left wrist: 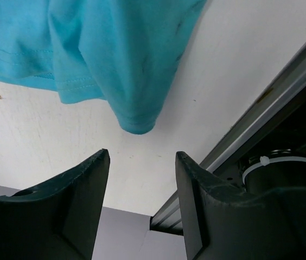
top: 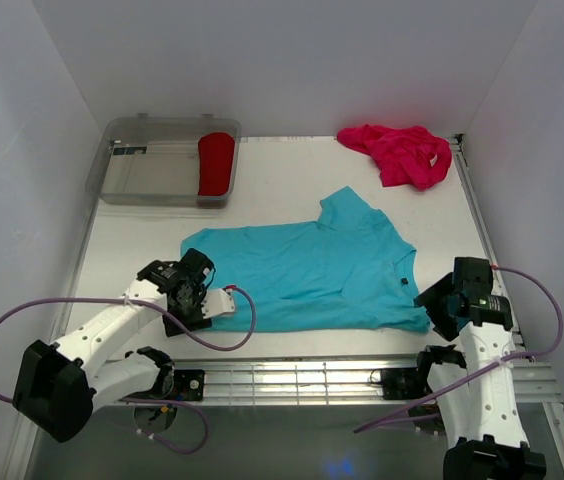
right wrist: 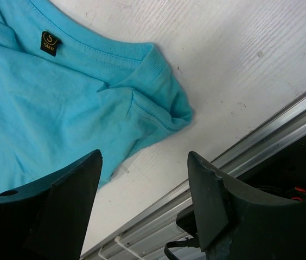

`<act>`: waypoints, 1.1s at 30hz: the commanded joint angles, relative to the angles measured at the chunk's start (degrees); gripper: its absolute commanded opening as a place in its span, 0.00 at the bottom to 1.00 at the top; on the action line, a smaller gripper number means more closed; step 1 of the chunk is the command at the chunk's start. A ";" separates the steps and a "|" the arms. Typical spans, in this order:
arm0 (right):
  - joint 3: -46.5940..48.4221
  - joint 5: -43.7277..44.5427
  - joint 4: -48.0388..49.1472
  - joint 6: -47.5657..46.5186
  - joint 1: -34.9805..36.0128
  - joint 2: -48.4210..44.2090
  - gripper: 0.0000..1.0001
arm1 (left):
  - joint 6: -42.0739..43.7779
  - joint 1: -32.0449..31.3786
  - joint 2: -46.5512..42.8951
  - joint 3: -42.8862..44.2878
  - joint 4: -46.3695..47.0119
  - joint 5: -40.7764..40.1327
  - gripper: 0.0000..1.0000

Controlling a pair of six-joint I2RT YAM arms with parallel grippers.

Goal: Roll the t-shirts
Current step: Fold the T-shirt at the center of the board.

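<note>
Left wrist view shows the left pincer (left wrist: 142, 153) spread wide and empty, just short of a corner of the turquoise t-shirt (left wrist: 115, 54), which lies flat in the middle of the worktop (left wrist: 234, 81). The right pincer (right wrist: 145, 154), equally wide, grips nothing beside the collar end.

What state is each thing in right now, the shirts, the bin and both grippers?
clear bin, uncovered, one shirt inside
red t-shirt, rolled, inside the clear bin
turquoise t-shirt, spread out flat, unrolled
pink t-shirt, crumpled in a heap, unrolled
left gripper, open, empty
right gripper, open, empty
</note>
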 commanded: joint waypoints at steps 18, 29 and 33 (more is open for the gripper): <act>15.93 -9.03 23.14 -22.11 8.20 28.13 0.52 | -2.33 22.68 19.38 19.72 2.34 25.09 0.50; 11.70 -10.00 30.62 -22.54 12.16 35.69 0.50 | -7.17 22.59 24.21 12.42 4.45 24.81 0.46; 11.26 -9.29 32.55 -23.60 12.16 36.83 0.52 | -10.15 22.59 25.79 10.74 9.02 21.74 0.47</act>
